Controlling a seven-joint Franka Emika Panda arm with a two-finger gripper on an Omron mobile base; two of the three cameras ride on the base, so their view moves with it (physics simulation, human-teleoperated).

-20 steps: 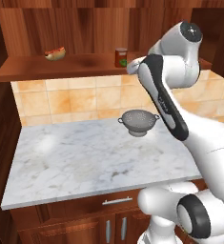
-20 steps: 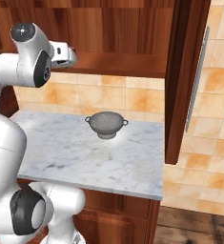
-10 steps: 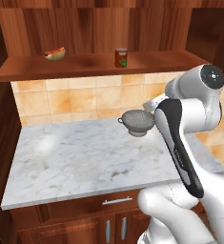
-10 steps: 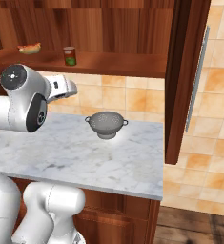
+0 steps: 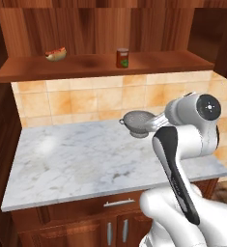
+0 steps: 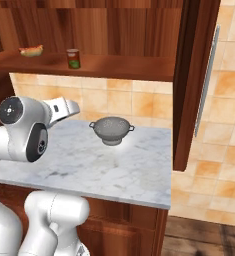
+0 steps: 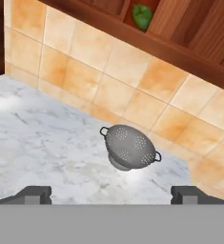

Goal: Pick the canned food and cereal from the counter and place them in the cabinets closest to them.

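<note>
The fingertips [image 7: 35,193] sit wide apart with nothing between them, the gripper [image 7: 111,194] hanging above the marble counter [image 5: 76,164] and looking down at a grey colander [image 7: 128,147] near the tiled wall [image 5: 86,101]. The can [image 5: 122,58] stands upright on the open cabinet shelf [image 5: 148,63] above the colander, a hot dog [image 5: 55,53] well to its left on the same shelf

Ahead of the gripper [image 7: 111,193], whose fingers stand wide apart, only the colander [image 7: 130,147] stands on the counter [image 5: 76,159]. Marble to either side lies open. Above, the shelf [image 5: 100,66] carries the canned food [image 5: 122,57] and a hot dog [image 5: 55,53], well apart.
</note>
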